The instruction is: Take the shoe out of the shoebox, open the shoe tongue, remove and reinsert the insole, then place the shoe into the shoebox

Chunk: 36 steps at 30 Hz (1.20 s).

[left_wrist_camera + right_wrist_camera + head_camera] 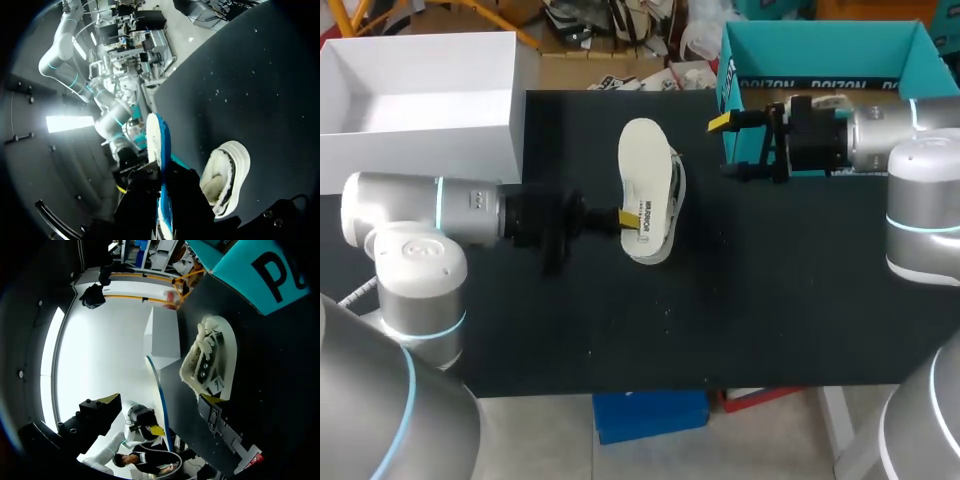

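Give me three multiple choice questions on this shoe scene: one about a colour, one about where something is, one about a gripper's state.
1. What colour is the shoebox?
A. red
B. white
C. teal

2. Where is the shoe?
A. inside the shoebox
B. on the table
C. on the floor

3. What state is the left gripper in?
A. shut on the insole
B. open and empty
C. shut on the shoe

Answers:
1. C, its walls are teal.
2. B, it stands upright on the black tabletop, outside the box.
3. A, the insole is pinched between its fingers, out of the shoe.
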Tool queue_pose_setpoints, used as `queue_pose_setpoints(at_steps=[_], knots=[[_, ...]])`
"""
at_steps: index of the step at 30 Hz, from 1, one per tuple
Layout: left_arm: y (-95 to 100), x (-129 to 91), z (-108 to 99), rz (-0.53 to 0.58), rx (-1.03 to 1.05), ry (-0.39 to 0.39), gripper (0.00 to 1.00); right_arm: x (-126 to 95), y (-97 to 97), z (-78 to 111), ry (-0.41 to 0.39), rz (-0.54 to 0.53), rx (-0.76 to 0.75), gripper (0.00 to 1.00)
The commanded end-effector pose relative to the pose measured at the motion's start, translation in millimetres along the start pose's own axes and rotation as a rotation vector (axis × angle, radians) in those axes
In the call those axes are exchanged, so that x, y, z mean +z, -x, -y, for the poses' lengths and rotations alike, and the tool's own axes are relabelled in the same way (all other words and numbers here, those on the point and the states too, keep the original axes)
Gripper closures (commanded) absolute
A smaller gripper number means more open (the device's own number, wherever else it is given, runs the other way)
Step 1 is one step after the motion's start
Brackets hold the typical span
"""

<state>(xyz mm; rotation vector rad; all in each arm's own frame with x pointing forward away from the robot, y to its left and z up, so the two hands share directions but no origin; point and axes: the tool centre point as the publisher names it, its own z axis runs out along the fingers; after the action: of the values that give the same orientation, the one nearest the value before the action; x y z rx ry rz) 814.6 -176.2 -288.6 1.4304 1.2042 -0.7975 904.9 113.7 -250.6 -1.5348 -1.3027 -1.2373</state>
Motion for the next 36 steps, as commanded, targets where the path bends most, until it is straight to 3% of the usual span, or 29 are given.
queue_pose_setpoints(at_steps=[1, 10, 19, 25, 36], knots=[[-0.1, 12, -17, 0.006, 0.005, -0.006, 1.0, 1, 0.6, 0.4, 0.003, 0.0, 0.0, 0.0], [5.6, 15, -24, 0.015, 0.017, -0.005, 1.0, 1, 0.6, 0.4, 0.003, 0.0, 0.0, 0.0], [5.6, 15, -24, 0.015, 0.017, -0.005, 1.0, 14, -12.4, -0.4, -0.059, -0.1, -0.073, 0.0], [5.6, 15, -24, 0.015, 0.017, -0.005, 1.0, 29, -12.1, 8.9, -0.132, -0.098, -0.095, 0.0], [5.6, 15, -24, 0.015, 0.017, -0.005, 1.0, 63, -2.9, 22.8, -0.177, -0.108, -0.111, 0.0]])
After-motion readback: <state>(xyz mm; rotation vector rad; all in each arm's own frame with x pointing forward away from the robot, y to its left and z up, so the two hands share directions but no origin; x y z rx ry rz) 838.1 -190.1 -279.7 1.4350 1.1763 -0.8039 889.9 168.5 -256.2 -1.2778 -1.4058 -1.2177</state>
